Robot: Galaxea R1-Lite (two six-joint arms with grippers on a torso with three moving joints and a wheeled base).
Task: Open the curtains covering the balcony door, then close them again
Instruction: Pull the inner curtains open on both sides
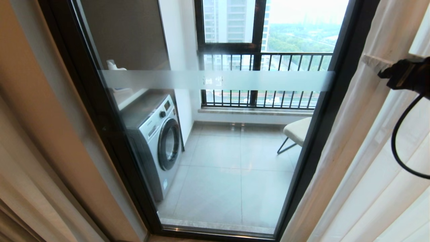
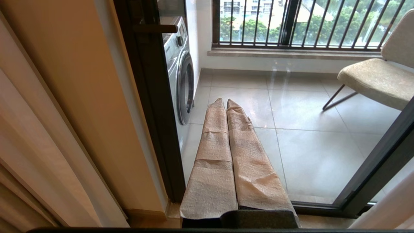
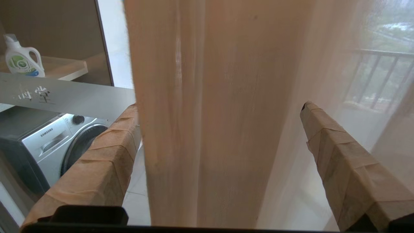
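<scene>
Head view | one balcony door (image 1: 218,141) | right end effector (image 3: 220,106) spread around sheer curtain (image 3: 226,113)

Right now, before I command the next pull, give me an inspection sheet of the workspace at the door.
Surface: balcony tile floor behind the glass, bare where seen.
Job's things: balcony door uncovered; sheer curtain gathered at the right, heavy drape at the left.
Clutter: washing machine, detergent bottle, chair, all on the balcony.
Grippers: right gripper jaws open, straddling the sheer's edge; left gripper shut, holding nothing.
Cables: black cable looping by the right arm.
Surroundings: railed window.
</scene>
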